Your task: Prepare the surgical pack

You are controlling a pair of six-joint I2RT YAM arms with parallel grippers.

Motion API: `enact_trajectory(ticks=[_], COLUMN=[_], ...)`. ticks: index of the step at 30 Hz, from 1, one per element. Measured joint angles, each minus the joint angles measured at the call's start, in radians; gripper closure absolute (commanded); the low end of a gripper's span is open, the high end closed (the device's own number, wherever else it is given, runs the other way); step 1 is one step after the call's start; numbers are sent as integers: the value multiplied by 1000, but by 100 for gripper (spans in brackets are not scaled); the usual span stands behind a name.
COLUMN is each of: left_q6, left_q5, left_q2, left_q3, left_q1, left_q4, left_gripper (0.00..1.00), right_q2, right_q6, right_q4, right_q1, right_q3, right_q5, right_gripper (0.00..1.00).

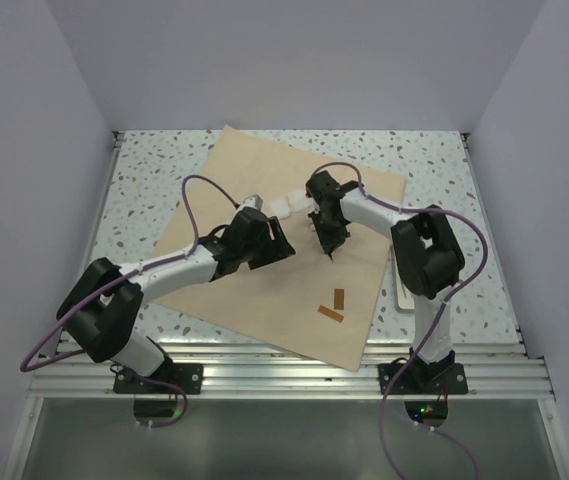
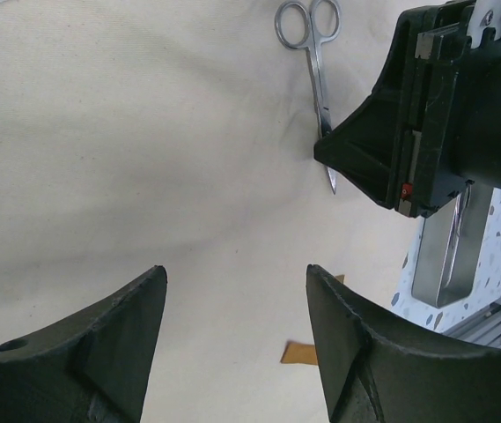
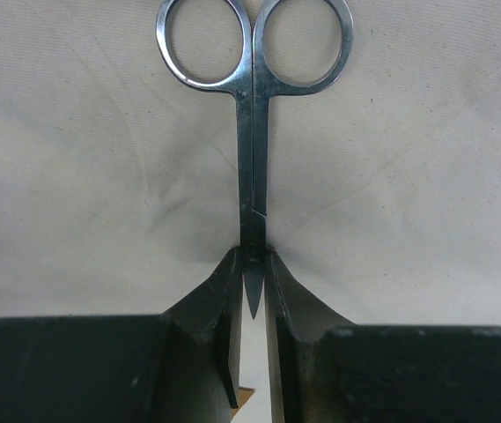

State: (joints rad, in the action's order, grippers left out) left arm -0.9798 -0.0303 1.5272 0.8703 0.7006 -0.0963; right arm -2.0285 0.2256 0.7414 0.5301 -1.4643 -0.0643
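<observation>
The surgical pack lies as a wide tan cloth sheet spread flat across the table. Steel scissors rest on it with the finger rings pointing away from my right wrist camera. My right gripper is shut on the scissors' blades just above the tip, both fingertips pressing the steel. In the left wrist view the scissors run down into the right gripper. My left gripper hovers open over bare cloth, nothing between its fingers. From above, it sits just left of the right gripper.
Small white gauze squares lie on the cloth behind the grippers. Two brown tape strips sit near the cloth's front right. A silver metal tray stands on the speckled table right of the cloth, beside the right arm.
</observation>
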Motion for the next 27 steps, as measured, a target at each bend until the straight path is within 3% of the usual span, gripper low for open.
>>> enact_trajectory(ticks=[3,10,21,27], left_q6=[0,3,6,22], left_q5=[0,0,15,27], left_q2=[-11,-24,-28,-50], left_q3=[-5,-13,-33,-48], left_q1=[0,0,0,0], left_q4=[0,4,5,27], left_gripper=[32,32,32,32], right_q2=[0,36,232,390], right_q6=[1,-2,-2,-4], right_q4=[0,13,44,170], right_q1=[0,1,-5,-119], right_q3=[0,0,72,176], right_q5=[-3,-12,-80,-172], right_gripper=[100,100,100,100])
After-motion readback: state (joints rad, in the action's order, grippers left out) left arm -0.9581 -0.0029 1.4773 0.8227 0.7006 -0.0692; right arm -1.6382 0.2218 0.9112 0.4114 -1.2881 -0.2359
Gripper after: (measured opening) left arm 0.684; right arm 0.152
